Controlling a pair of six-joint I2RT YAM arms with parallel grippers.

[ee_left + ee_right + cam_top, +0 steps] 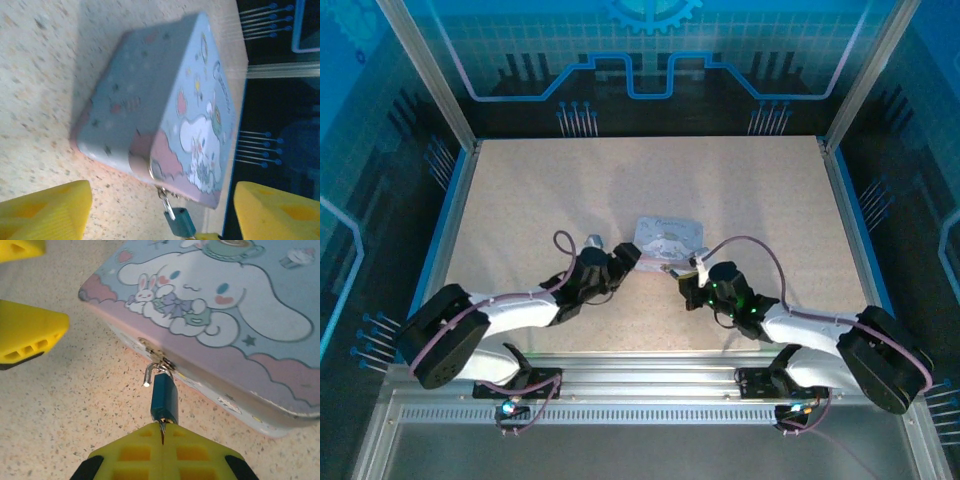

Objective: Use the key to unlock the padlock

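The small dark teal padlock (164, 396) hangs from the clasp of a pastel tin (225, 315) lying on the table. The silver shackle's free end stands out of the body. My right gripper (162, 440) is shut on the key (162, 432), a thin dark sliver whose tip is in the padlock's bottom end. My left gripper (162, 215) is open, one yellow finger on each side of the padlock (181, 222) and touching nothing. From above, both grippers meet at the tin's near edge (665, 262).
The tin (665, 240) lies mid-table on a speckled beige board (520, 200). The left gripper's yellow fingers (30, 335) hover just left of the padlock in the right wrist view. Blue rails and enclosure walls (450, 200) border the board.
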